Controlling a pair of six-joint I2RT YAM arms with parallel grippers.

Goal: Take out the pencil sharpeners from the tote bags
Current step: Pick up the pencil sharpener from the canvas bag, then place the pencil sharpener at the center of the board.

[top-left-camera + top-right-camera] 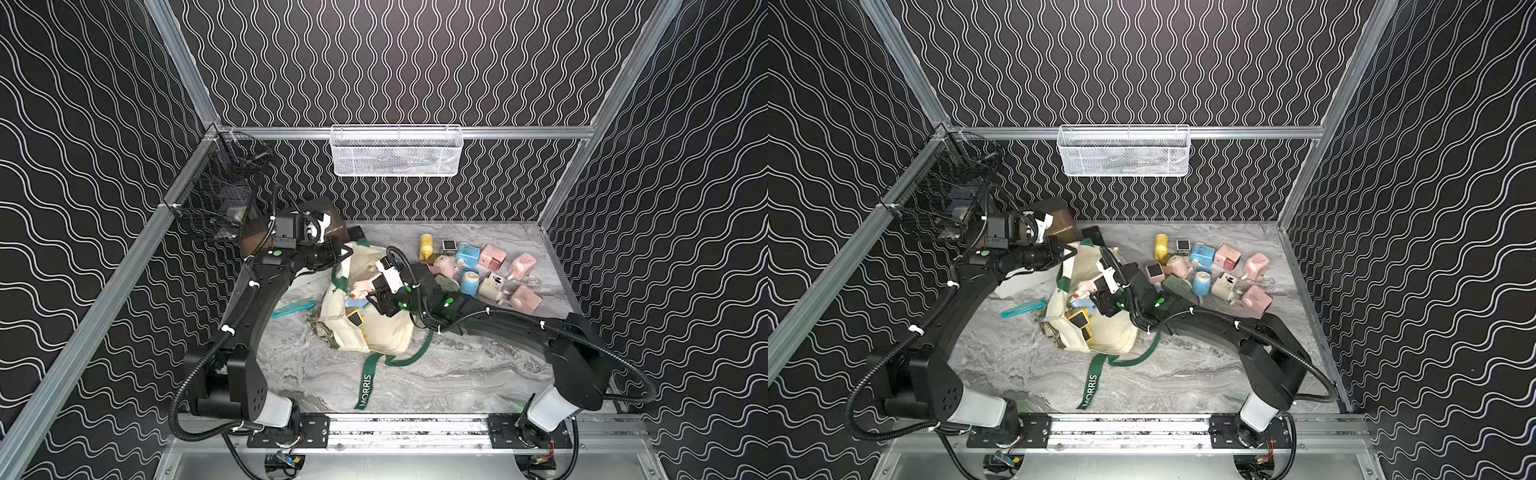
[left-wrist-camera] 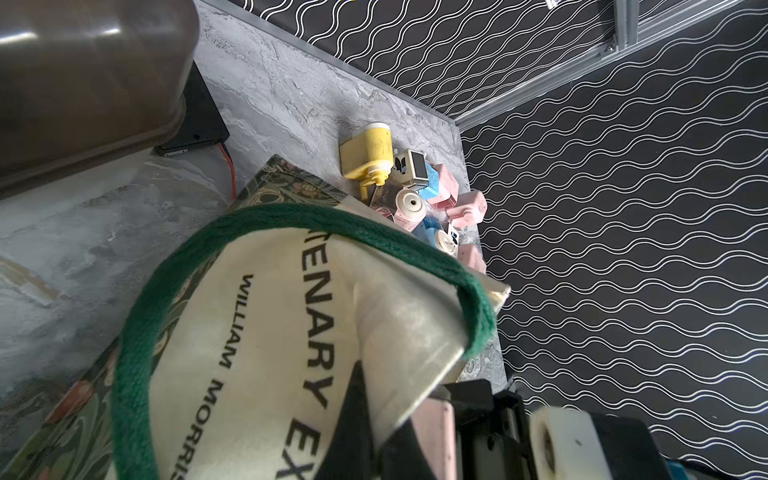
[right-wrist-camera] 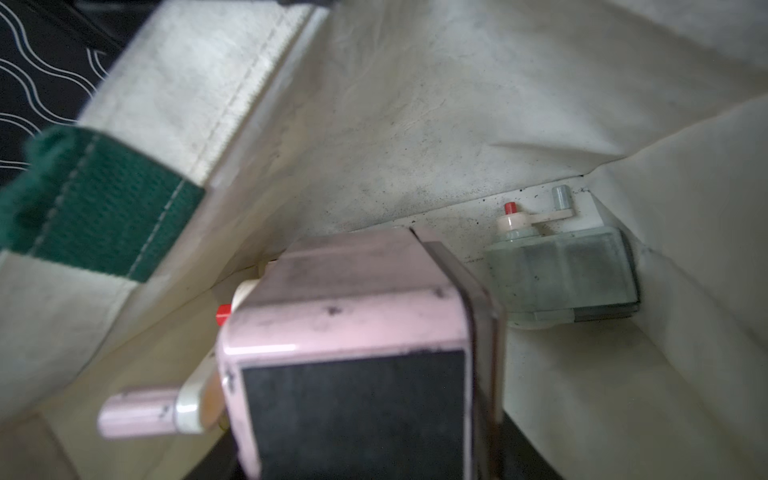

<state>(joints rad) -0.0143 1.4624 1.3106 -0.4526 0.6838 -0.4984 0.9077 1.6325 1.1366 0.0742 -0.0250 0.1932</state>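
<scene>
Cream canvas, the tote bag (image 1: 374, 328) slumps at the middle of the marbled table (image 1: 457, 374); our left pincer (image 1: 343, 249) is clenched on its rim; our right pincer (image 1: 369, 295), inside, grasps a boxy pink sharpener (image 3: 345, 328); smooth pastel sharpeners (image 1: 478, 270) heap near the far right corner.

Sharpeners (image 1: 490, 258) heaped right of tote bag (image 1: 386, 332), some inside it

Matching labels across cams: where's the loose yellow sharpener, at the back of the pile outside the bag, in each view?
Both top views: yellow sharpener at the back of the pile, on the tote bag side.
Left wrist: past the bag, at the pile's edge.
Right wrist: not in it; only other sharpeners inside the bag.
Shared landmark: the bag's green strap, in every view.
</scene>
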